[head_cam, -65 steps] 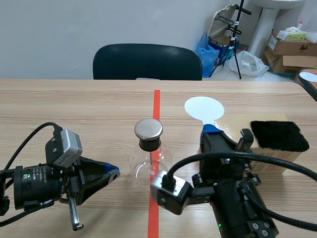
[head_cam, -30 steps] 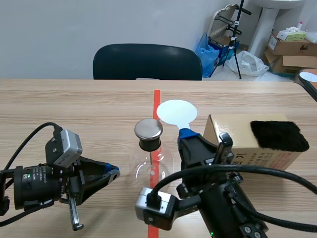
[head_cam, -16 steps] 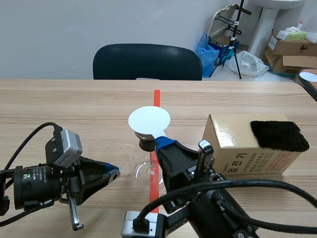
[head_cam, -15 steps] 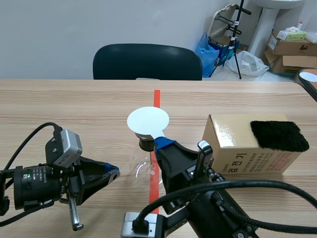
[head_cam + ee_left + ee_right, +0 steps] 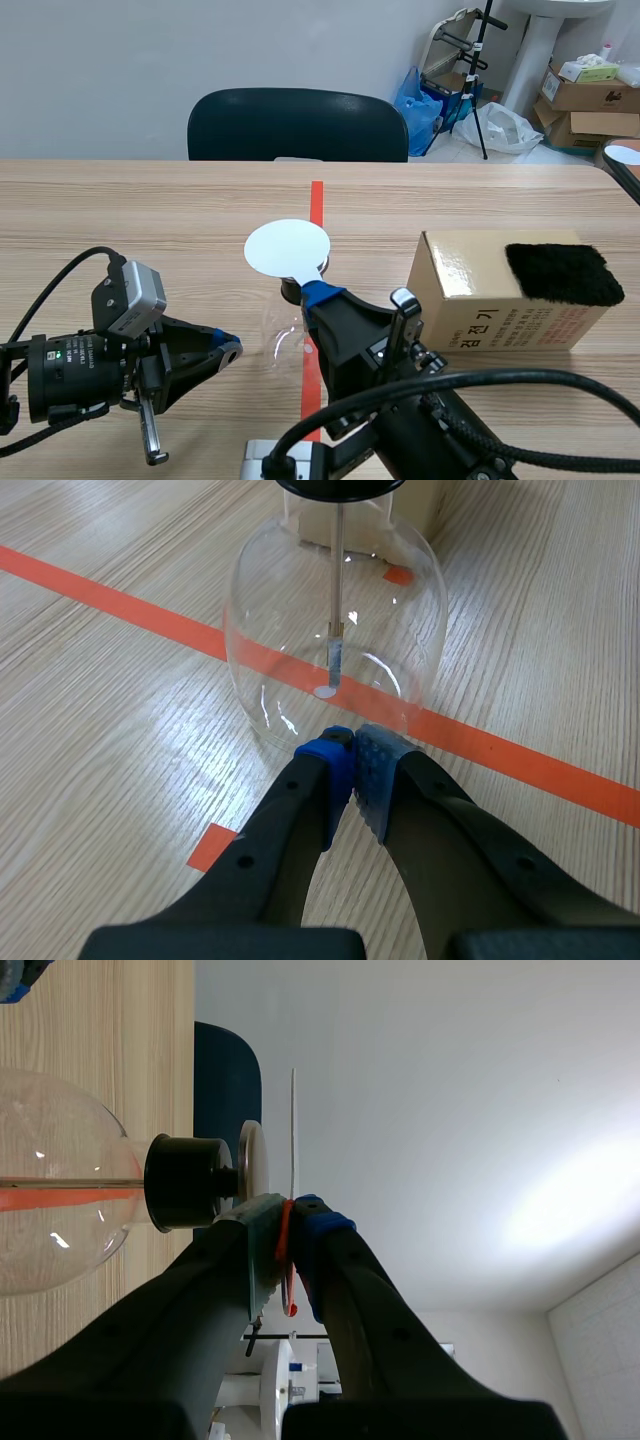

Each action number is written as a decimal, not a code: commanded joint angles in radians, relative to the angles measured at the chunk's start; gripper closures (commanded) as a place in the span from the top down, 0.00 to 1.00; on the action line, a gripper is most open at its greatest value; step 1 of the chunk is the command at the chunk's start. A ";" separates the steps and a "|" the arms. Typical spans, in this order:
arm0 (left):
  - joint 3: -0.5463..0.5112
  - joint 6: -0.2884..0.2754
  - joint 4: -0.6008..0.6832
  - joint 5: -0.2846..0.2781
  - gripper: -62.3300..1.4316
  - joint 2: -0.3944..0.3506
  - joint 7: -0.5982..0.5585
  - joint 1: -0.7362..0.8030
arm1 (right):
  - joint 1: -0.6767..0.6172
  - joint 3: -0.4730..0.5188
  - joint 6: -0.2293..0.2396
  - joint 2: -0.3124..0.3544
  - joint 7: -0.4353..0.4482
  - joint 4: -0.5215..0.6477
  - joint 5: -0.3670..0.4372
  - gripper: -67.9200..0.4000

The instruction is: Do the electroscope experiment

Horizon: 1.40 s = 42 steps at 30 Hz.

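The electroscope is a clear glass flask (image 5: 284,338) with a black stopper (image 5: 185,1197) and a metal cap (image 5: 250,1174), standing on the red tape line. A thin rod (image 5: 336,600) hangs inside it. My right gripper (image 5: 322,294) is shut on the handle of a white round paddle (image 5: 287,248), whose disc hovers just over the cap and hides it in the scene view. In the right wrist view the paddle (image 5: 293,1125) shows edge-on, a small gap from the cap. My left gripper (image 5: 226,350) lies low beside the flask, shut, its fingertips (image 5: 352,758) close to the glass (image 5: 335,640).
A cardboard box (image 5: 478,300) with a black fur pad (image 5: 563,272) on top stands right of the flask. A dark chair (image 5: 297,124) is behind the far table edge. Boxes and bags sit on the floor at the back right.
My right arm has carried the white paddle leftward from beside the box to over the flask's metal cap. The left arm has not moved.
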 commanded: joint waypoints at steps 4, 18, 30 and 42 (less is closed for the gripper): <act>-0.001 -0.001 0.012 -0.014 0.08 -0.001 -0.018 -0.013 | 0.011 0.003 -0.014 0.006 -0.011 0.012 -0.001 0.02; -0.001 -0.001 0.012 -0.014 0.08 -0.001 -0.018 -0.013 | 0.011 0.003 -0.014 0.007 -0.179 0.012 -0.001 0.02; -0.001 -0.001 0.012 -0.014 0.08 -0.001 -0.018 -0.013 | 0.011 0.003 -0.014 0.007 -0.490 0.012 -0.001 0.02; -0.001 -0.001 0.012 -0.014 0.08 -0.001 -0.018 -0.013 | 0.011 0.003 -0.014 0.007 -0.599 0.012 -0.001 0.02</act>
